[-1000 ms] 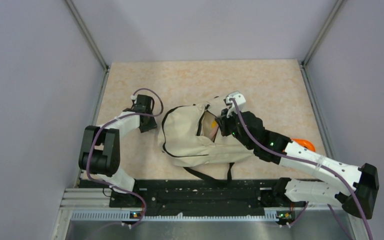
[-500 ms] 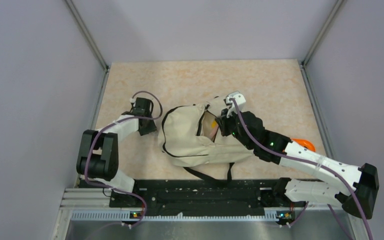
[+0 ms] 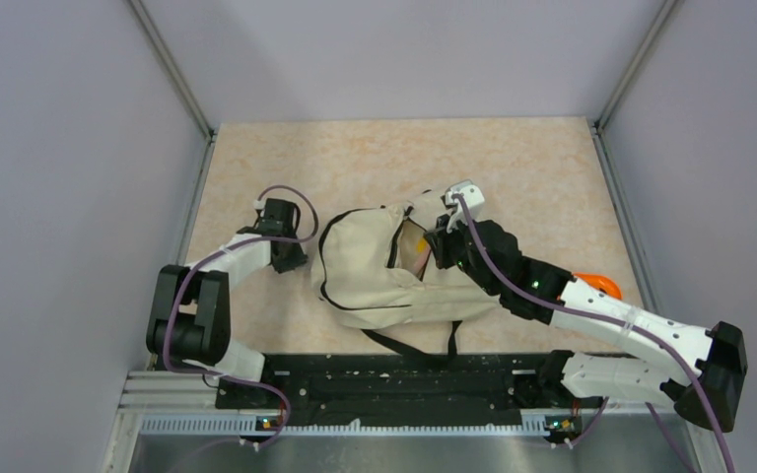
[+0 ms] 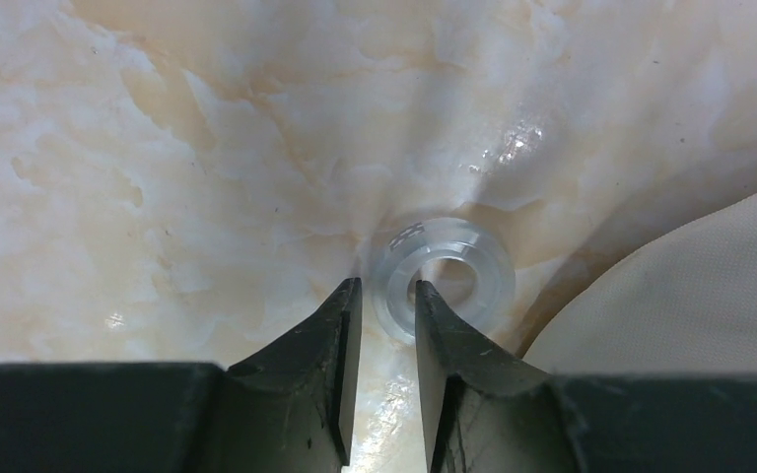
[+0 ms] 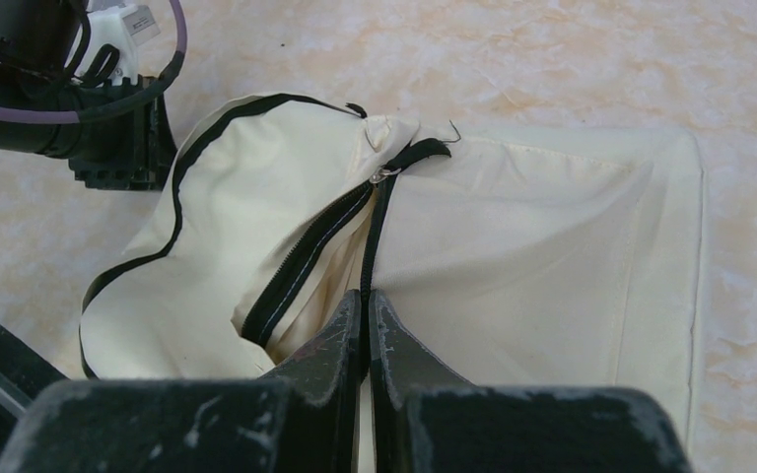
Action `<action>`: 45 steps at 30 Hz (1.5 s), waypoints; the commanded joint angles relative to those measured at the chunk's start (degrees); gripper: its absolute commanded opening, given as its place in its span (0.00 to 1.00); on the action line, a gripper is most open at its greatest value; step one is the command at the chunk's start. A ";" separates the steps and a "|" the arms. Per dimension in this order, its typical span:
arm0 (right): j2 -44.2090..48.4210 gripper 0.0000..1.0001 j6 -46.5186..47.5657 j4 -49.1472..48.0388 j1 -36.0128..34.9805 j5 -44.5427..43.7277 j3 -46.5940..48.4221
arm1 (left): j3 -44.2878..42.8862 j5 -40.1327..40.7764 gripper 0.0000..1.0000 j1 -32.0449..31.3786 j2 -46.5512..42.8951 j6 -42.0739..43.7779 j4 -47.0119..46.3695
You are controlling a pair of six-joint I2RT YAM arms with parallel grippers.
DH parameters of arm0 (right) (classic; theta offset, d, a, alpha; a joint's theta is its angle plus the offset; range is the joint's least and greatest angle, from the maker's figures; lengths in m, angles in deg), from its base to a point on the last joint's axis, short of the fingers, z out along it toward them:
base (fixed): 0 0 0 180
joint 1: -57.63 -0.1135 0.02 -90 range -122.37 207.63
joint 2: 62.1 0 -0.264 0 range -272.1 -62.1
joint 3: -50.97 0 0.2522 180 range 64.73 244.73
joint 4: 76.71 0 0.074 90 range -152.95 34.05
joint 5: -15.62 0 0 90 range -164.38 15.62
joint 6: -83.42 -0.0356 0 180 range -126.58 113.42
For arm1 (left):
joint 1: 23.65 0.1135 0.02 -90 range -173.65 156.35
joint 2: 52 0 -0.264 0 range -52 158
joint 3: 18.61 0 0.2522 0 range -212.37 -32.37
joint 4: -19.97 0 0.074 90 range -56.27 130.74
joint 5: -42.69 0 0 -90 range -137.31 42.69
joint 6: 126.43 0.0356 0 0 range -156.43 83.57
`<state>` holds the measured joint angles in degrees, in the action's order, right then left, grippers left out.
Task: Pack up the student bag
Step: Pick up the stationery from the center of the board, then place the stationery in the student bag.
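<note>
The student bag [image 3: 375, 271] lies flat mid-table, cream fabric with black zipper and straps, its mouth gaping on the right. My right gripper [image 3: 441, 246] is shut on the bag's black zipper edge [image 5: 375, 212], holding the opening up; in the right wrist view the gripper [image 5: 365, 296] pinches that edge. My left gripper [image 3: 291, 258] is low on the table just left of the bag. In the left wrist view its jaws [image 4: 386, 288] stand narrowly open astride the wall of a clear plastic ring [image 4: 488, 286], one finger in the hole, one outside. The bag's corner [image 4: 690, 286] shows beside it.
An orange object [image 3: 596, 284] lies behind the right forearm near the right wall. Black straps [image 3: 424, 340] trail from the bag toward the black base rail [image 3: 394, 379]. Metal frame walls bound the marble-patterned table [image 3: 513, 168] left and right.
The left arm has slid slightly toward the near edge, and its jaws have narrowed around the ring's wall. The right gripper and the bag have not moved.
</note>
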<state>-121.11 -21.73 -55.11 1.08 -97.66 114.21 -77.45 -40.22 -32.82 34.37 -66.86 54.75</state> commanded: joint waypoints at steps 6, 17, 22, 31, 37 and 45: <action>1.83 0.00 -0.48 -5.64 -0.15 -0.70 0.89 | -0.74 0.34 0.27 -0.19 1.26 -0.51 1.55; 2.23 0.00 -0.60 -5.90 -0.13 -0.57 0.79 | -0.15 4.10 0.09 -0.28 -9.57 -0.26 4.57; 2.23 0.00 -0.53 -5.77 -0.16 -0.63 1.06 | 1.11 1.00 0.08 -1.79 -25.23 2.03 7.24; 1.18 0.00 -0.34 -6.57 -0.15 0.36 1.79 | -6.27 -1.14 0.08 -22.33 -34.35 -3.12 7.57; 1.22 0.00 -0.62 -6.27 -0.13 1.01 2.07 | -10.51 -3.00 0.08 -33.91 -25.91 -6.00 -2.59; 1.69 0.00 -0.76 -5.99 -0.16 0.95 2.05 | -16.58 -3.64 0.08 -39.02 -13.30 -7.16 -5.78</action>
<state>-121.09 -21.80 -55.29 1.08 -96.97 114.21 -90.54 -43.28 -70.09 18.74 -72.52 54.07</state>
